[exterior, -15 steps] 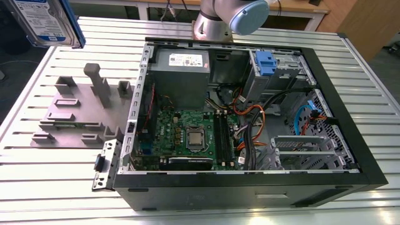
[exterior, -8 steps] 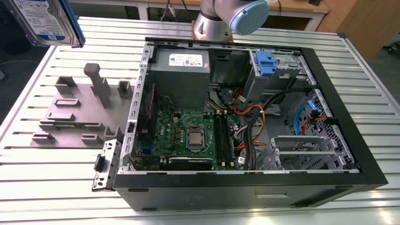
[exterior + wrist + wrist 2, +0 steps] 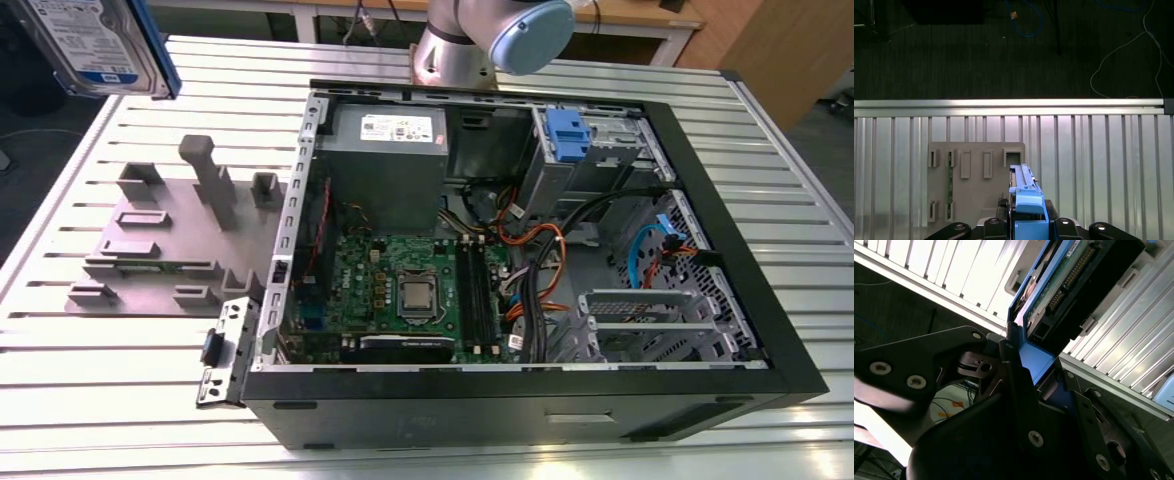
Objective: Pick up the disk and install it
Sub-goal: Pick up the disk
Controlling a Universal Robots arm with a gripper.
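Disk above slatted metal table, dark floor

The flat rectangular silver hard drive is up in the air at the far end of the exterior view's left. It's standing near upright with its white-and-blue label facing the camera and a blue plastic carrier bracket down one edge. The second wrist view shows its green circuit-board underside, with the black gripper clamped on the bracket end.

Slatted metal table — on it, open computer case beside grey fixture plate
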